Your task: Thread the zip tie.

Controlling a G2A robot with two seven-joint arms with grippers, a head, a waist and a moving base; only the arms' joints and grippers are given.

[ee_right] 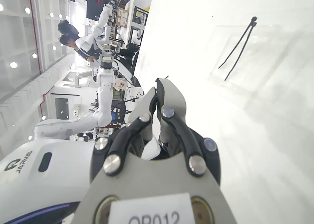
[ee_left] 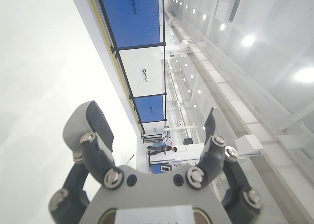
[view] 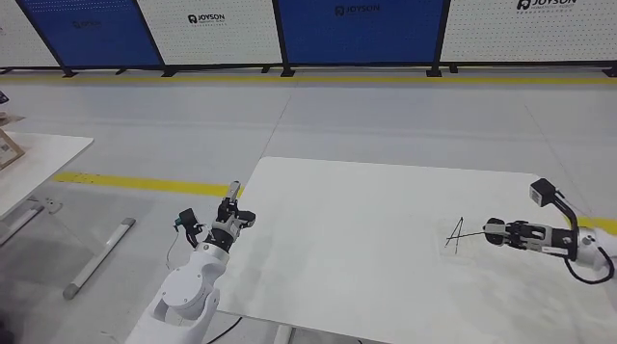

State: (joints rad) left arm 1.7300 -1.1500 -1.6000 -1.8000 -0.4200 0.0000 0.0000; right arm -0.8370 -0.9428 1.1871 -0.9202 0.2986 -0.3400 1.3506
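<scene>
At the white table's point(view: 347, 248) right side, a thin black plastic zip tie point(view: 468, 238) is pinched in the right gripper point(view: 492, 233); the left gripper point(ee_left: 154, 114) is spread. The tie is judged light, springy and slippery, best gripped near its head.

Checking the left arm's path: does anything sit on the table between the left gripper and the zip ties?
Nothing visible. Bare table lies between the left gripper and the zip ties near the right gripper.
</scene>
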